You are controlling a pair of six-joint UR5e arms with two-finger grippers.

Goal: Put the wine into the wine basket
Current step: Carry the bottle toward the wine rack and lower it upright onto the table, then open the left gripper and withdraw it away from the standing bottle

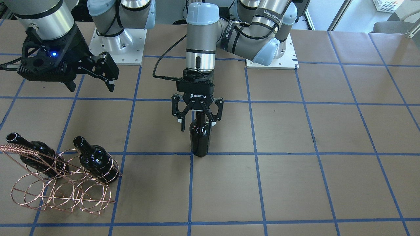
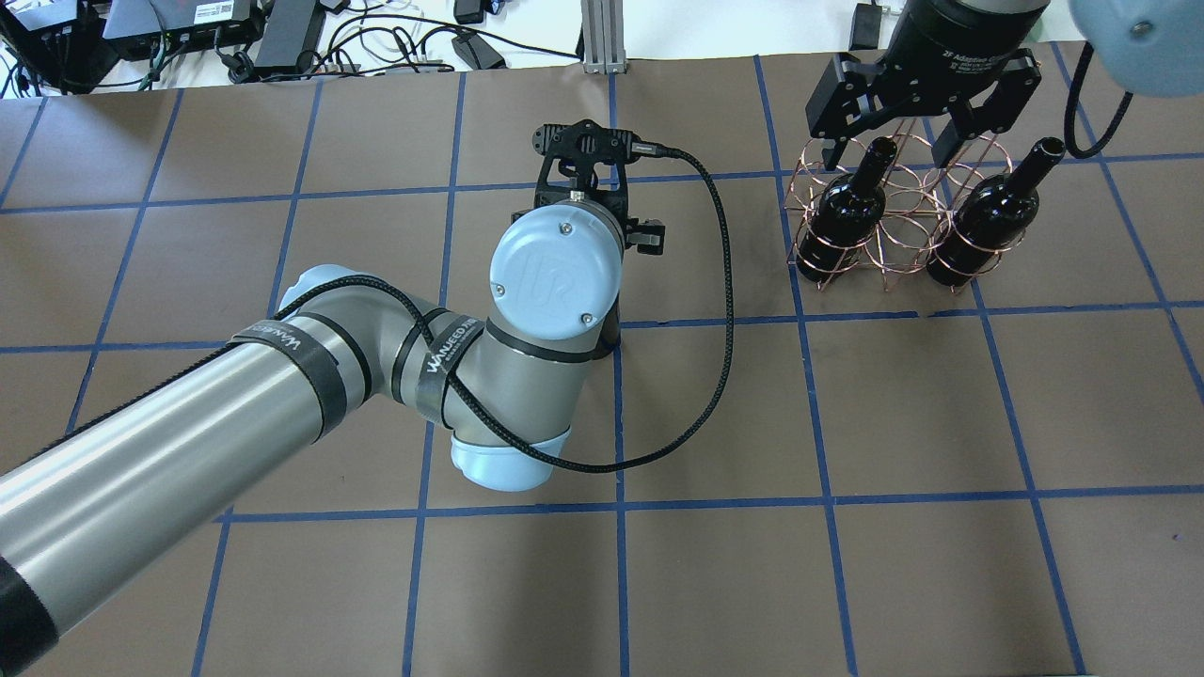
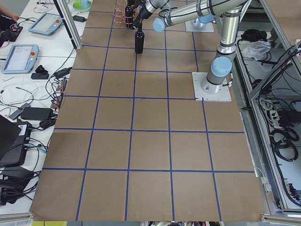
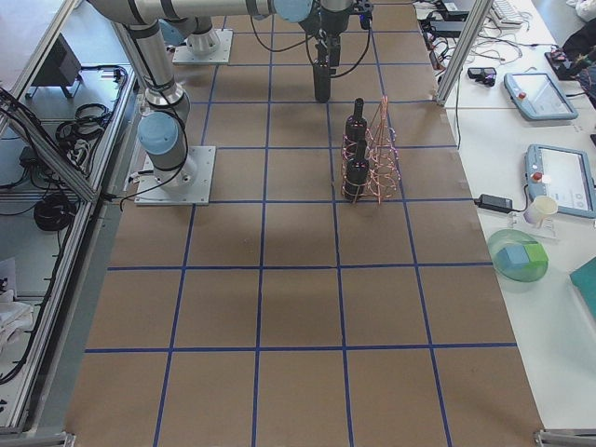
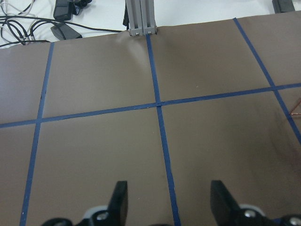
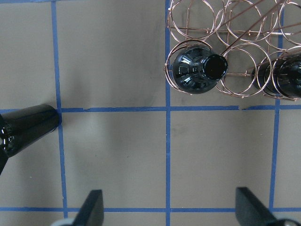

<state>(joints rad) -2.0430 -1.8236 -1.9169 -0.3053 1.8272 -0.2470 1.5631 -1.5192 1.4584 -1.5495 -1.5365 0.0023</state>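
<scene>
The glossy black-green glass wine bottle [image 1: 200, 141] stands upright; the left gripper [image 1: 197, 122] hangs at a slant around its neck, fingers apart; the right gripper [image 6: 171, 209] is spread too.

The wine [image 1: 200, 139] is glossy black-green glass with sharp highlights. The wine basket [image 1: 62, 183] is thin, shiny copper-coloured wire, its handle tightly coiled. The table [image 1: 295, 190] is covered in matt brown paper, crossed by smooth blue tape [image 1: 295, 153]. The left arm [image 2: 141, 451] is satin silver metal with pale-blue plastic caps.

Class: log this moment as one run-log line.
left gripper open around wine neck | right gripper open near wine basket | two bottles racked
</scene>
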